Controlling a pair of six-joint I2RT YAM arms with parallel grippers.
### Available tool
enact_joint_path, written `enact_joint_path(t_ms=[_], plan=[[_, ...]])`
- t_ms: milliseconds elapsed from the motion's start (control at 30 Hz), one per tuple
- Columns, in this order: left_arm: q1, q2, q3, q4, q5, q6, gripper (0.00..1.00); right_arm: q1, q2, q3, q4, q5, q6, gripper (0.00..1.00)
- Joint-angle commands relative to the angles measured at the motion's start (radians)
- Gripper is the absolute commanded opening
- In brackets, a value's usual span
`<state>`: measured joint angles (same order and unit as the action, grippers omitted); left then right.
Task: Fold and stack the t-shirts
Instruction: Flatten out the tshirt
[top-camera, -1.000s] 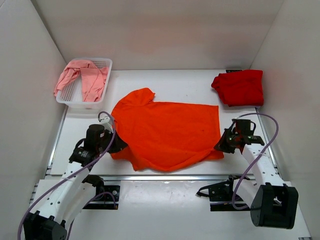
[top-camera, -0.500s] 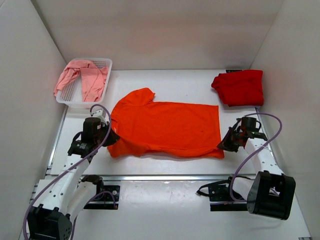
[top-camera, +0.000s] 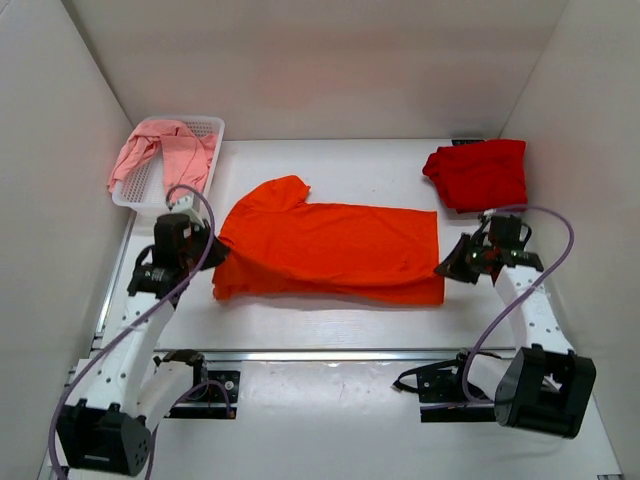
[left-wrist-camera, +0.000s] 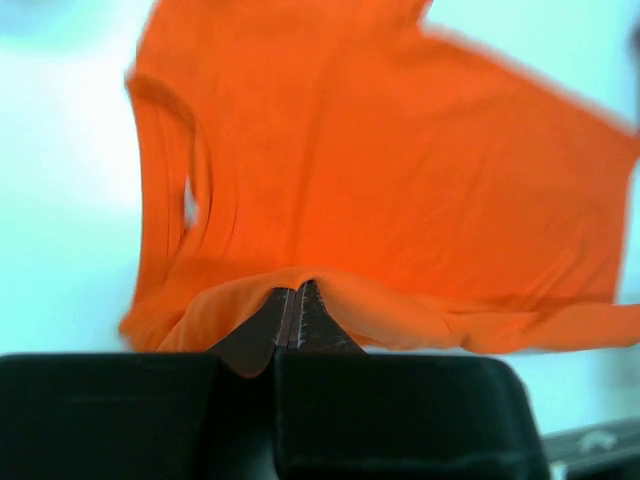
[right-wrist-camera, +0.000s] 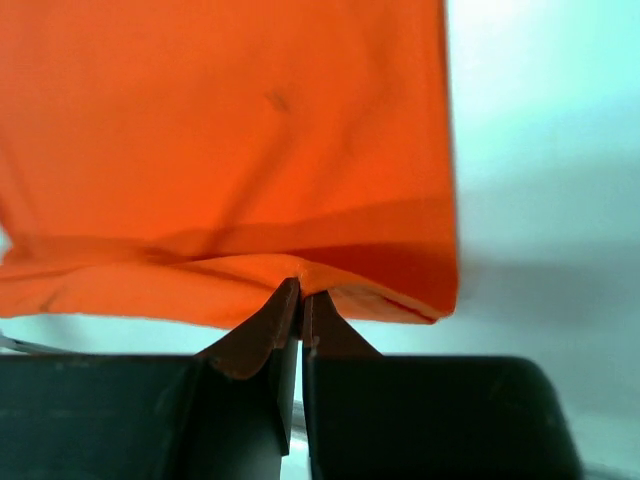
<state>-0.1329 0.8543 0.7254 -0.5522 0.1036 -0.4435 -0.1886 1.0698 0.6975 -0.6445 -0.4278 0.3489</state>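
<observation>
A bright orange t-shirt (top-camera: 330, 245) lies across the middle of the table, its near edge lifted and doubled over toward the back. My left gripper (top-camera: 212, 256) is shut on the orange cloth (left-wrist-camera: 300, 180) at the shirt's left near edge, the fabric pinched at the fingertips. My right gripper (top-camera: 445, 270) is shut on the orange hem (right-wrist-camera: 250, 200) at the right near corner. A darker red t-shirt (top-camera: 478, 174) lies folded at the back right. A pale pink t-shirt (top-camera: 165, 158) hangs bunched in and over the basket.
A white mesh basket (top-camera: 205, 130) stands at the back left against the wall. White walls close in the table on three sides. A metal rail (top-camera: 320, 353) runs along the near edge by the arm bases.
Both grippers have carried the orange shirt's near edge up and toward the back. The curved near hem is now folded over, leaving a straighter, narrower shape.
</observation>
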Motion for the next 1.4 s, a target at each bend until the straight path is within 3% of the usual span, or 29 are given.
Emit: enact_joint_path(t_ms=[0, 100, 167, 267, 367, 433, 533, 733, 833, 933, 1133, 1267, 1367], plan=[[0.056, 0.147, 0.193, 0.146, 0.054, 0.006, 0.0, 0.011, 0.112, 0.199, 0.14, -0.032, 0.015, 0.0], [0.076, 0.49, 0.539, 0.152, 0.145, 0.022, 0.0, 0.011, 0.333, 0.501, 0.154, -0.089, 0.002, 0.0], [0.101, 0.689, 0.966, 0.068, 0.259, 0.02, 0.0, 0.015, 0.483, 0.827, 0.128, -0.115, -0.001, 0.0], [0.159, 0.927, 1.441, 0.046, 0.408, -0.056, 0.0, 0.017, 0.616, 1.215, 0.057, -0.114, 0.005, 0.0], [0.217, 0.843, 1.343, 0.228, 0.401, -0.15, 0.0, -0.005, 0.689, 1.449, -0.017, -0.123, 0.025, 0.0], [0.225, 0.803, 1.298, 0.225, 0.401, -0.12, 0.0, -0.021, 0.687, 1.439, -0.014, -0.161, 0.033, 0.01], [0.226, 0.694, 1.108, 0.276, 0.398, -0.106, 0.0, -0.028, 0.613, 1.202, 0.087, -0.195, 0.015, 0.0], [0.177, 0.397, 0.561, 0.416, 0.351, -0.115, 0.0, -0.043, 0.451, 0.771, 0.192, -0.207, -0.025, 0.0], [0.147, 0.222, 0.304, 0.408, 0.34, -0.126, 0.0, -0.046, 0.357, 0.564, 0.198, -0.2, -0.05, 0.0], [0.067, 0.042, 0.079, 0.297, 0.242, -0.094, 0.0, -0.046, 0.273, 0.371, 0.19, -0.183, -0.08, 0.0], [0.003, -0.126, -0.168, 0.121, 0.182, -0.063, 0.0, -0.045, 0.176, 0.09, 0.171, -0.184, -0.085, 0.01], [-0.005, -0.133, -0.225, 0.159, 0.261, -0.106, 0.0, -0.025, 0.102, -0.002, 0.164, -0.199, -0.071, 0.0], [0.027, -0.089, -0.213, 0.241, 0.245, -0.133, 0.0, 0.003, 0.102, 0.04, 0.222, -0.174, -0.053, 0.0]])
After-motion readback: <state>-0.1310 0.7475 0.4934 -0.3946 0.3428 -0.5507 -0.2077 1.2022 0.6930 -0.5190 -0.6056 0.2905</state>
